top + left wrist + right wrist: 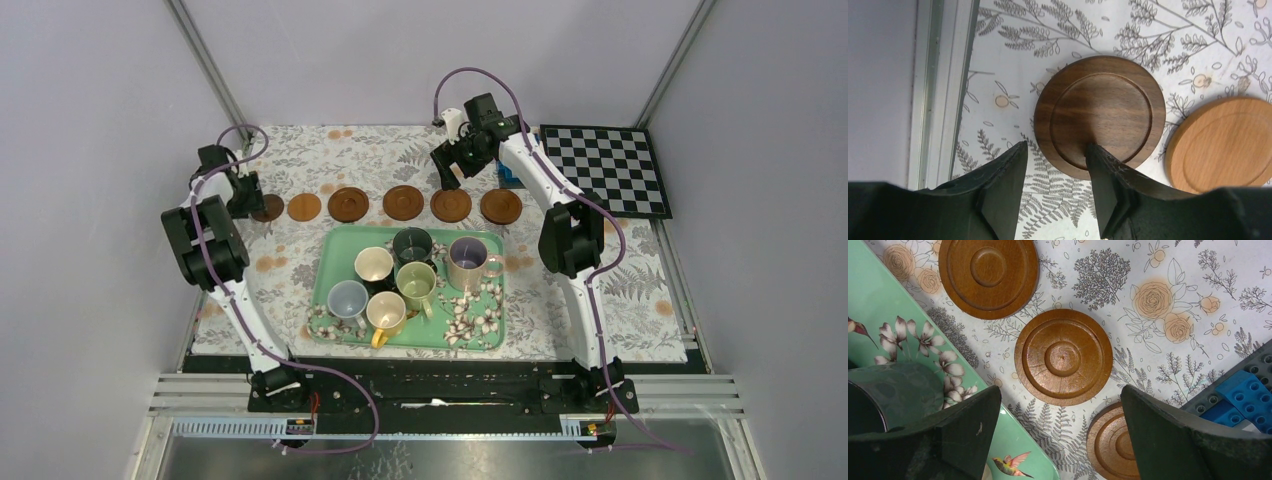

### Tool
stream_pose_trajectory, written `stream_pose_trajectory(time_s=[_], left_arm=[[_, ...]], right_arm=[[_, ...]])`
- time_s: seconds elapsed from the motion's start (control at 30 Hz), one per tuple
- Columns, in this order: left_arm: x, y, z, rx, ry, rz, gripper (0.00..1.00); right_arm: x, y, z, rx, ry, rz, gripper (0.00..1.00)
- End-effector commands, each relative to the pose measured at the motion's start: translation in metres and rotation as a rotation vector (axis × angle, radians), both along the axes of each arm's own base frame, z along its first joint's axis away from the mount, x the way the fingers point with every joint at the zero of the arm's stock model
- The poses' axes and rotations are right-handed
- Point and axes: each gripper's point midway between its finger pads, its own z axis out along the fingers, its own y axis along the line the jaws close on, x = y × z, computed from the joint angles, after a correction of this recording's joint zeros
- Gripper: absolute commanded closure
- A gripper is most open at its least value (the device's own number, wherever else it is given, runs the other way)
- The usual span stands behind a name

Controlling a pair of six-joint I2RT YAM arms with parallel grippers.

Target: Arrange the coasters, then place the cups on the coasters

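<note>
Six round wooden coasters lie in a row behind the tray, from a dark coaster [270, 209] at the left to the last coaster [501, 206] at the right. My left gripper [255, 203] [1055, 146] is low at the dark coaster [1100, 115], jaws apart. One fingertip [1093, 150] rests over its recess and the other stands off its rim, clamping nothing. My right gripper [448, 178] [1060, 390] hovers wide open above a ringed coaster [1063, 357]. All six cups stand in the tray [338, 250], among them the cream cup [373, 264] and the dark green cup [411, 245] [888, 390].
A light coaster [1223, 145] lies just right of the dark one. A checkerboard [605, 170] lies at the back right, and blue toy bricks [1243, 395] on a grey studded plate sit beside it. The metal frame rail [938, 90] runs close to the left gripper.
</note>
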Motion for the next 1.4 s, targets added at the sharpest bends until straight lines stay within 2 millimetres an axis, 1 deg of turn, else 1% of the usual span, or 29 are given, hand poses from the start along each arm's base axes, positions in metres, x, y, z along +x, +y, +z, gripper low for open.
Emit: stream_pose_trajectory(time_s=[0.0,0.07,0.2,0.3,0.33,0.43,0.53,0.6,0.67,0.73,0.83,0.9,1.0,1.03,1.07,1.1,1.17,1.2,1.23,1.27,1.37], left_arm=[[0.008,0.012,-0.013,0.034,0.024,0.021,0.48],[0.011,0.014,-0.011,0.039,0.017,0.019,0.48],[0.015,0.011,-0.005,0.035,0.001,0.005,0.47],[0.022,0.006,0.011,0.021,-0.042,-0.013,0.4],[0.025,0.004,0.021,0.019,-0.065,-0.019,0.38],[0.039,0.001,0.062,0.023,-0.144,-0.042,0.32],[0.05,-0.004,0.11,0.016,-0.231,-0.078,0.25],[0.054,-0.013,0.142,0.015,-0.287,-0.137,0.2],[0.05,-0.029,0.166,-0.012,-0.33,-0.218,0.15],[0.042,-0.049,0.181,-0.034,-0.351,-0.317,0.11],[0.023,-0.079,0.191,-0.066,-0.341,-0.439,0.07],[0.008,-0.096,0.189,-0.093,-0.321,-0.491,0.07],[-0.012,-0.113,0.183,-0.138,-0.302,-0.539,0.07],[-0.018,-0.118,0.182,-0.151,-0.301,-0.546,0.07],[-0.023,-0.122,0.179,-0.164,-0.296,-0.554,0.07],[-0.028,-0.126,0.177,-0.176,-0.288,-0.558,0.07],[-0.034,-0.134,0.173,-0.198,-0.282,-0.57,0.07],[-0.036,-0.137,0.173,-0.204,-0.28,-0.575,0.07],[-0.038,-0.14,0.171,-0.214,-0.277,-0.577,0.07],[-0.039,-0.142,0.172,-0.219,-0.278,-0.579,0.07],[-0.041,-0.147,0.174,-0.243,-0.284,-0.582,0.07]], right_arm=[[0.005,-0.002,0.056,0.034,-0.116,0.003,0.03],[0.004,-0.002,0.057,0.033,-0.115,0.005,0.03],[0.005,-0.001,0.06,0.039,-0.122,0.007,0.03],[0.005,0.0,0.064,0.047,-0.129,0.01,0.03],[0.006,0.001,0.067,0.051,-0.135,0.011,0.03],[0.009,0.007,0.079,0.082,-0.159,0.017,0.03],[0.012,0.014,0.098,0.128,-0.194,0.023,0.02],[0.012,0.017,0.113,0.155,-0.22,0.037,0.02],[0.009,0.019,0.126,0.17,-0.243,0.065,0.02],[0.0,0.016,0.141,0.168,-0.265,0.101,0.01],[-0.021,0.006,0.157,0.139,-0.276,0.151,0.01],[-0.04,-0.003,0.165,0.118,-0.258,0.164,0.01],[-0.083,-0.022,0.166,0.07,-0.18,0.207,0.0],[-0.095,-0.03,0.163,0.051,-0.157,0.216,0.0],[-0.111,-0.039,0.15,0.032,-0.11,0.224,0.0],[-0.125,-0.047,0.145,0.035,-0.078,0.227,0.0],[-0.154,-0.06,0.14,0.078,-0.029,0.237,0.0],[-0.169,-0.066,0.134,0.079,-0.011,0.252,0.0],[-0.186,-0.073,0.135,0.073,-0.021,0.276,0.0],[-0.2,-0.08,0.128,0.056,-0.021,0.299,0.0],[-0.227,-0.101,0.1,-0.027,-0.027,0.357,0.0]])
